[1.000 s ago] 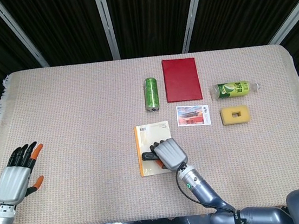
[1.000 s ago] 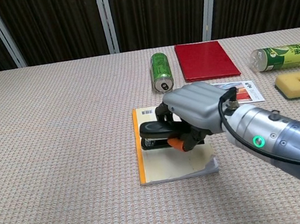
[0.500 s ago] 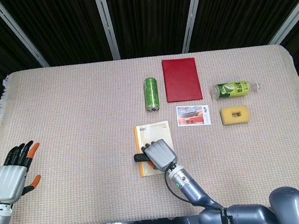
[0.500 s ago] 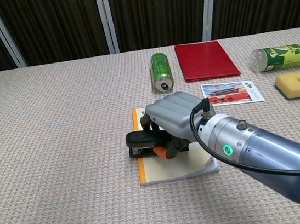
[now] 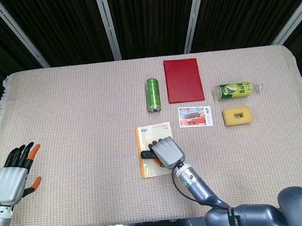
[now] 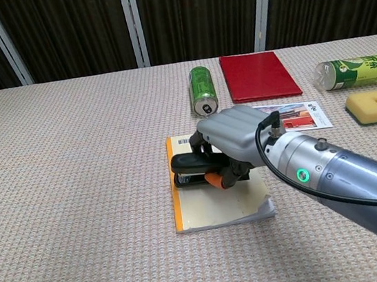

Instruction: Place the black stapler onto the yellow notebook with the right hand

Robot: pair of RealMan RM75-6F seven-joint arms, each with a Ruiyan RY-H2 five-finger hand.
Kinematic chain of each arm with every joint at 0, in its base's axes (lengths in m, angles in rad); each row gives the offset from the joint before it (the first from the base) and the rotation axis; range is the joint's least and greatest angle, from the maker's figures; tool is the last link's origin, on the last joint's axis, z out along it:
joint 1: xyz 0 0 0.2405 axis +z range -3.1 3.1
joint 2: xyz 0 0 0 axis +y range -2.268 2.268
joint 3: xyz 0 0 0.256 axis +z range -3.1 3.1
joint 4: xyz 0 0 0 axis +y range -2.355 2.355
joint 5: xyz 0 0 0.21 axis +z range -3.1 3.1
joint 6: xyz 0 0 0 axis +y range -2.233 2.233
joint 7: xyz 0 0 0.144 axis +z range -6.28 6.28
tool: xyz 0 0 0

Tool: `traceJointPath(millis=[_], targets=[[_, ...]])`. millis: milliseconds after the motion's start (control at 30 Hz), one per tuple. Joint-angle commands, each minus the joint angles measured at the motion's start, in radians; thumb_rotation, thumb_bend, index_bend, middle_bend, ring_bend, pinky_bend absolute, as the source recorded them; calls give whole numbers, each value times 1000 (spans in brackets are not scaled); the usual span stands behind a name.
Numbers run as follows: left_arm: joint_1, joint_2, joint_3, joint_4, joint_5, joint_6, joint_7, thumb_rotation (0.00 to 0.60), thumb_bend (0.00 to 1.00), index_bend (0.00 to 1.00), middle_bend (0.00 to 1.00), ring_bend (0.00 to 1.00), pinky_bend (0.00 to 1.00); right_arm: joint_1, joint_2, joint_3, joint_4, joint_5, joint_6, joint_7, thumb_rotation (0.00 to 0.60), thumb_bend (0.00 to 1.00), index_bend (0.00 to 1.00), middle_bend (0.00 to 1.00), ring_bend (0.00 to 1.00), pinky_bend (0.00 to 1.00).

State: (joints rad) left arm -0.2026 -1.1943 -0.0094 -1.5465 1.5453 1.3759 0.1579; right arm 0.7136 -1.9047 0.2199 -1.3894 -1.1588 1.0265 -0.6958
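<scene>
Black stapler [image 6: 191, 170] lies crosswise over yellow notebook [image 6: 218, 206], long axis left-right, right hand [image 6: 234, 142] fingers curled around its right end; left hand [image 5: 15, 176] spread, empty, well apart.

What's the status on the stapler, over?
Right hand gripping black stapler, over yellow notebook; contact unclear. Left hand open, idle at table edge. Nothing in the way.
</scene>
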Motion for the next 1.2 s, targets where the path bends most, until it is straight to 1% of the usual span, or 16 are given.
traceJointPath(millis=[33,133,167,233,300,333,367,400,467,600,733,900,967,1033,1133,1200], targets=[[1,-1,3,-3,5,5,4,600,318,0,0,0,80,-3,6,-7,-9,5,6,-5,600,533,662,490,548,694],[3,0,5,-4,10,9,5,600,319,0,0,0,80,-5,12,-15,-17,14,12,-21,600,532,613,444,529,694],[3,0,5,-4,11,10,5,600,319,0,0,0,80,-5,14,-17,-19,15,13,-24,600,524,574,414,511,694],[4,0,6,-4,12,12,4,600,319,0,0,0,80,-6,20,-22,-25,17,14,-25,600,503,472,346,462,685],[5,1,6,-4,14,15,2,600,318,0,0,0,80,-9,29,-30,-33,25,10,-24,600,460,301,243,373,635],[5,1,7,-4,15,17,1,600,318,0,0,0,80,-9,32,-33,-35,29,8,-26,600,444,242,207,341,612],[5,2,7,-3,17,17,-1,600,317,0,0,0,80,-10,38,-36,-39,38,3,-33,600,420,144,146,287,575],[5,2,8,-3,18,17,-2,600,318,0,0,0,80,-10,41,-38,-44,45,0,-37,600,403,88,109,254,551],[5,2,9,-3,20,17,-4,600,319,0,0,0,80,-11,50,-40,-60,64,-4,-48,600,368,18,55,212,520],[4,3,11,-3,24,17,-8,600,318,0,0,0,80,-12,64,-39,-93,77,13,-67,600,321,0,4,172,508],[5,5,12,-4,28,21,-14,600,318,0,0,0,80,-20,88,-47,-143,82,44,-95,600,299,0,0,131,454],[7,8,14,-3,33,28,-21,600,318,0,0,0,80,-42,152,-65,-245,92,107,-168,600,230,0,0,33,313],[8,10,13,-3,32,30,-25,600,318,0,0,0,80,-62,196,-76,-305,91,153,-204,600,207,0,0,5,246],[11,13,11,-2,31,37,-29,600,319,0,0,0,80,-95,260,-93,-382,79,214,-229,600,193,0,0,0,180],[14,16,9,-3,30,46,-34,600,317,0,0,0,81,-150,348,-124,-460,38,289,-210,600,175,0,0,0,80],[17,17,7,-3,29,51,-35,600,317,0,0,0,80,-190,405,-149,-486,-2,337,-173,600,169,0,0,0,14]])
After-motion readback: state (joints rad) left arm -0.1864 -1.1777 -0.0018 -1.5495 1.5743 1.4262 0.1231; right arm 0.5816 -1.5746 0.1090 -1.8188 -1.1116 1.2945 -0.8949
